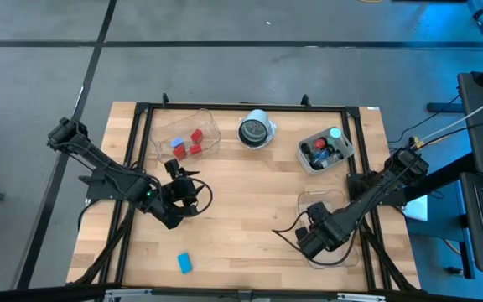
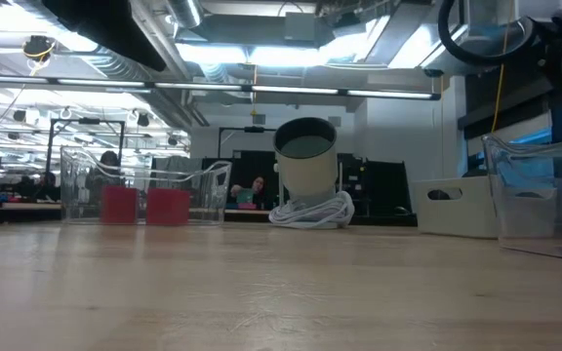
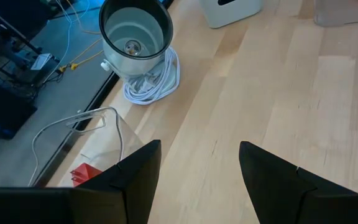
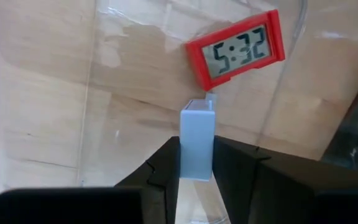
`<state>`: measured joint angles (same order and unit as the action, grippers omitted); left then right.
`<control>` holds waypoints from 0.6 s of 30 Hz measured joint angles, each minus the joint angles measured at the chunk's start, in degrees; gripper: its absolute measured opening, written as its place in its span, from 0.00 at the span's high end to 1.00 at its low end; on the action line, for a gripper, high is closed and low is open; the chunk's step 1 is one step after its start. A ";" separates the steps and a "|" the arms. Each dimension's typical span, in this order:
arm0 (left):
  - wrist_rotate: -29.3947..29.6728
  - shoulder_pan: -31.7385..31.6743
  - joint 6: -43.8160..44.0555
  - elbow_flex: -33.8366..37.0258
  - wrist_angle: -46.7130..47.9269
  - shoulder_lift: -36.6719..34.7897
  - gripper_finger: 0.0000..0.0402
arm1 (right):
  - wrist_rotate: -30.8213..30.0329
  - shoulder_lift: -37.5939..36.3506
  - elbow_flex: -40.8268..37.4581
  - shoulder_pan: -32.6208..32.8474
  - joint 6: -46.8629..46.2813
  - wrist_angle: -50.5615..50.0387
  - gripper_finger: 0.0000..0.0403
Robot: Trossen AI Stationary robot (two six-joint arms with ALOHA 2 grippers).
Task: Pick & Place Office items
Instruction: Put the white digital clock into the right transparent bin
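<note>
The left arm reaches in from the tabletop's left edge, its left tool parted and empty, just near of the far-left clear tray holding red blocks. A blue block lies near-left. The right arm angles down into the near-right tray, its right tool clamping a pale blue-white block above a red-framed clock.
</note>
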<state>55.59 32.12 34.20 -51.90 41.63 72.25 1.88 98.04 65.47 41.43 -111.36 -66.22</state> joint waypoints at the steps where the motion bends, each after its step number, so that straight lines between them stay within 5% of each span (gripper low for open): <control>1: 0.00 0.00 0.00 0.00 0.00 0.00 0.47 | -0.42 0.00 0.00 0.00 0.01 0.02 0.78; 18: -1.76 0.00 -1.51 0.00 0.20 0.00 0.47 | -6.12 -0.02 0.00 -0.01 0.86 0.04 0.76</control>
<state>53.84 32.12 32.69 -51.90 41.82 72.25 -4.25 98.02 65.47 41.42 -110.50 -66.18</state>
